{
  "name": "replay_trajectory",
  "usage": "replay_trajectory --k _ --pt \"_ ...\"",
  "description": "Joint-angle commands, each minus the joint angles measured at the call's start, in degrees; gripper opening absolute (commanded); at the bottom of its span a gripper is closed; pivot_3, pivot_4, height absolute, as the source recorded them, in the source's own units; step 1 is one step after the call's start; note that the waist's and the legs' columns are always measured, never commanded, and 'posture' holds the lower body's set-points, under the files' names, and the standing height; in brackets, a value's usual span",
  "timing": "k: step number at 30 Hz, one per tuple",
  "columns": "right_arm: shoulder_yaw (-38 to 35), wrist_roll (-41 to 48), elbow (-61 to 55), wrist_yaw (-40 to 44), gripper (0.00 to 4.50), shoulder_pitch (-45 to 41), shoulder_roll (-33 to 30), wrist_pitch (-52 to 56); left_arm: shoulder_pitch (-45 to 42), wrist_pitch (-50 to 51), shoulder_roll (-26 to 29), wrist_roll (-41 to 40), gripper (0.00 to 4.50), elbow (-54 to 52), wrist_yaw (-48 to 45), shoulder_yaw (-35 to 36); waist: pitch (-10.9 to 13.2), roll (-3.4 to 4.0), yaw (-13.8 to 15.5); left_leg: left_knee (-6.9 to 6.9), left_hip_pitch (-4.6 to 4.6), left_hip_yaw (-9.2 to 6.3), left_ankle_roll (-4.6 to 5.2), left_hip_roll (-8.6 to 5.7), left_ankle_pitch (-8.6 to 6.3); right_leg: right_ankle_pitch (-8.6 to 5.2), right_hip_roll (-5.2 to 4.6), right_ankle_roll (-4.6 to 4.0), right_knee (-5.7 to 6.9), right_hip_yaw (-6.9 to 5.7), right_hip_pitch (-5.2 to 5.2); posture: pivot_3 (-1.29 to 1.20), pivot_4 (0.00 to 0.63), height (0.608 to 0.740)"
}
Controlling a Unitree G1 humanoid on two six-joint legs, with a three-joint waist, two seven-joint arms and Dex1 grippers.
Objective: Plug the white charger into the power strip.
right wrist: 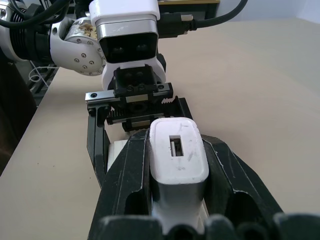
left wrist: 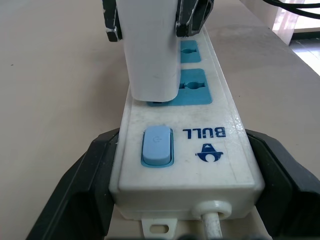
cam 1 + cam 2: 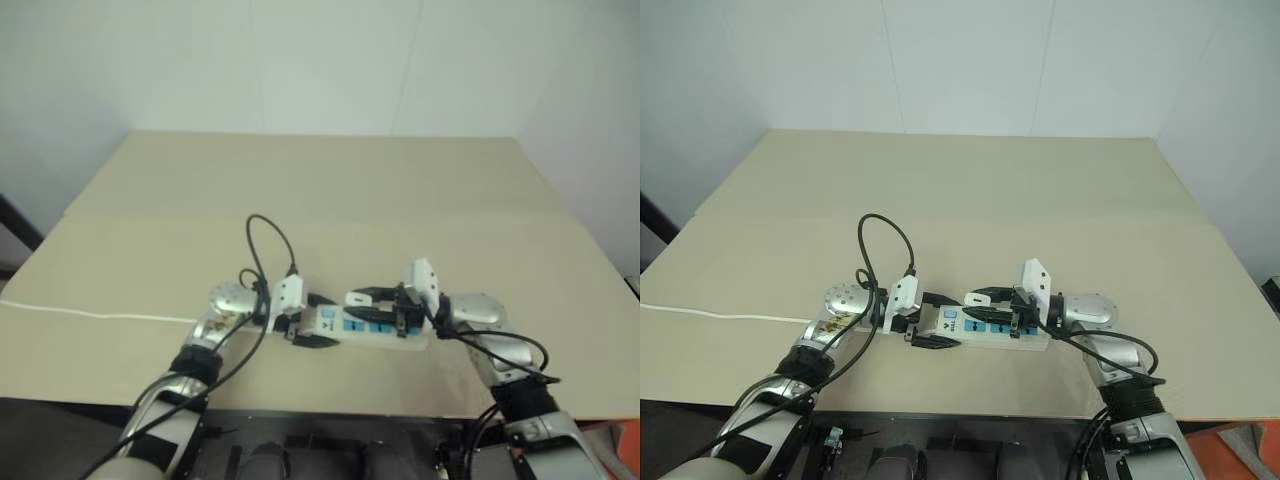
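Seating the charger in the strip's first socket

Our right gripper (image 1: 175, 200) is clamped on the charger (image 2: 150, 50), which stands upright on the socket nearest the switch (image 2: 157, 146) of the strip (image 2: 225, 115), seemingly not fully home. Our left gripper (image 2: 185, 175) has its fingers spread round the strip's cord end, bracing it on the table (image 3: 300, 190). Next, we judge, a straight push down along the prongs, keeping the strip steady.
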Motion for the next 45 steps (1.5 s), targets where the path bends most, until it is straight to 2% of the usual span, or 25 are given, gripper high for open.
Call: replay_trajectory --k 1,6,12,21,25,44,45 --pt "0.6 -3.6 4.8 -0.3 1.17 1.2 -2.2 1.3 1.2 0.6 1.5 0.7 3.31 -0.1 -0.5 -0.7 0.0 0.0 0.0 0.0 0.01 0.0 0.0 0.0 0.0 0.0 0.0 0.0 0.01 0.0 0.0 0.0 0.15 0.74" --pt "5.3 -5.1 4.8 0.6 1.17 -1.2 0.3 2.1 1.0 0.6 1.3 0.7 3.31 -0.1 -0.2 -0.9 0.0 0.01 -0.6 0.0 0.12 0.0 0.0 0.0 0.0 0.0 0.01 -0.01 0.06 0.01 0.04 0.0 0.15 0.74" --pt "8.0 -6.7 8.9 2.9 1.17 -2.0 0.4 2.1 1.3 0.8 1.6 0.6 3.31 -0.7 0.5 -0.7 -0.1 0.01 -1.0 -0.05 0.33 0.01 0.0 0.03 0.0 -0.02 0.05 -0.04 0.15 0.04 0.14 0.0 0.15 0.74" --pt "6.9 -7.5 14.1 3.0 1.17 -1.9 -0.5 1.2 2.4 1.5 2.4 0.4 3.31 -2.4 0.8 -0.4 -0.4 0.05 -1.4 -0.13 0.45 0.03 0.0 0.05 0.0 -0.04 0.06 -0.08 0.14 0.06 0.21 0.0 0.15 0.74" --pt "6.3 -7.2 14.1 3.4 1.17 -1.0 -1.6 1.1 2.3 1.5 2.6 0.4 3.31 -2.3 0.7 -0.4 -0.5 0.04 -1.4 -0.15 0.48 0.03 0.0 0.05 0.0 -0.05 0.06 -0.08 0.13 0.06 0.24 0.0 0.15 0.74" --pt "9.0 -7.9 10.9 2.5 1.17 -0.9 0.7 0.3 2.2 1.6 3.4 0.2 3.31 -2.6 1.0 -0.1 -0.8 0.02 -1.5 -0.42 0.56 0.02 0.0 0.05 0.0 -0.1 0.06 -0.15 0.09 0.06 0.22 0.0 0.15 0.74" --pt "9.1 -8.2 10.5 1.6 1.52 -0.7 0.9 0.3 2.3 1.7 3.4 0.2 3.31 -2.7 1.1 -0.1 -0.8 0.02 -1.5 -0.43 0.56 0.02 0.0 0.06 0.0 -0.1 0.07 -0.16 0.09 0.06 0.22 0.0 0.15 0.74"
